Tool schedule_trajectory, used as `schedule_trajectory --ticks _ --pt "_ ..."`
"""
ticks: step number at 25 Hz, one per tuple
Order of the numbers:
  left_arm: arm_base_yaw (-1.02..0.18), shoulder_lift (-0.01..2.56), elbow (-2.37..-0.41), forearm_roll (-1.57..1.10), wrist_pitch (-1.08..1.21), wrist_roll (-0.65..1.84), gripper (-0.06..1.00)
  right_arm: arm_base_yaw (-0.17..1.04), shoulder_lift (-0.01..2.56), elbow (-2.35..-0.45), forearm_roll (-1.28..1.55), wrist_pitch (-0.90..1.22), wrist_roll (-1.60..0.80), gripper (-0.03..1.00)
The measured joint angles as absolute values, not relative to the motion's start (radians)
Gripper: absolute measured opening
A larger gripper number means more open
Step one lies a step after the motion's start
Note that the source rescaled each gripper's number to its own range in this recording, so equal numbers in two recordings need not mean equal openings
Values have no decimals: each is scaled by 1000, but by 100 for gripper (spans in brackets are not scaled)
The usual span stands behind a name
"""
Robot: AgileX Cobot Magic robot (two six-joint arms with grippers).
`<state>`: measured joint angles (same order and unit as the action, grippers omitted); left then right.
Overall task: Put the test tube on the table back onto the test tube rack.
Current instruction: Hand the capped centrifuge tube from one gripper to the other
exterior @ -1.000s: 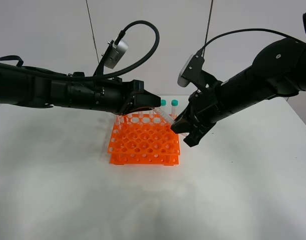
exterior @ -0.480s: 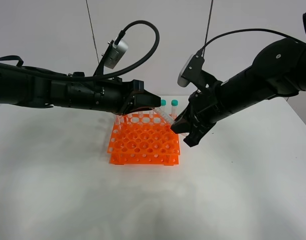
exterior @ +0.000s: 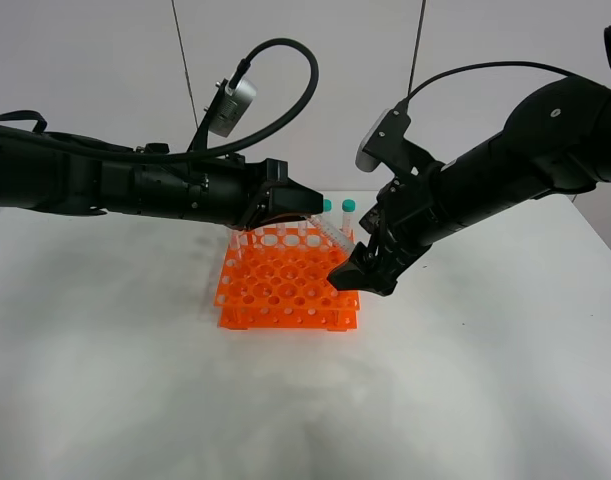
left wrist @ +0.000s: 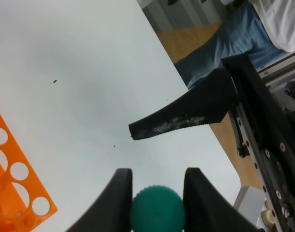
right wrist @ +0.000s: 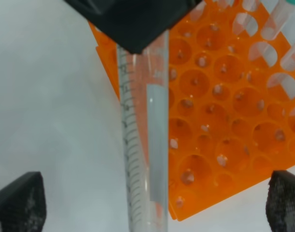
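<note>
My left claw (left wrist: pixel 157 186) is shut tight on the green cap (left wrist: pixel 157 211) of the test tube (right wrist: pixel 142 145). I hold the tube up in the air, and it leans. Its cap end is high by my left claw, and its clear end points down toward my right claw (exterior: pixel 360 272). The tube hangs over the right side of the rack (exterior: pixel 285 290), close to the edge. The rack is bright orange and full of round holes, and it sits on the white table (exterior: pixel 135 380).

My right claw is wide open. Its two black fingers (right wrist: pixel 19 203) stand far apart, one on each side of the tube, and they do not touch it. The end of the tube runs out of my right wrist view, so I cannot see its tip there.

Two other tubes (exterior: pixel 348 208) with green caps stand up straight at the far side of the rack
</note>
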<state>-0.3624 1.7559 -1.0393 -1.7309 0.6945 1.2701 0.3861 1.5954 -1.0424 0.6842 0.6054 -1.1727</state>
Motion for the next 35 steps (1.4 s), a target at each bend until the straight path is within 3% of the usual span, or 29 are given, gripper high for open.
schedule_trajectory --ticks 21,35 --pt "-362 1756 -1039 -1731 695 1269 0 386 1553 -1042 650 625 -1133 99" --pt "-362 1756 -1039 -1731 695 1265 0 386 1367 -1053 450 713 -803 100"
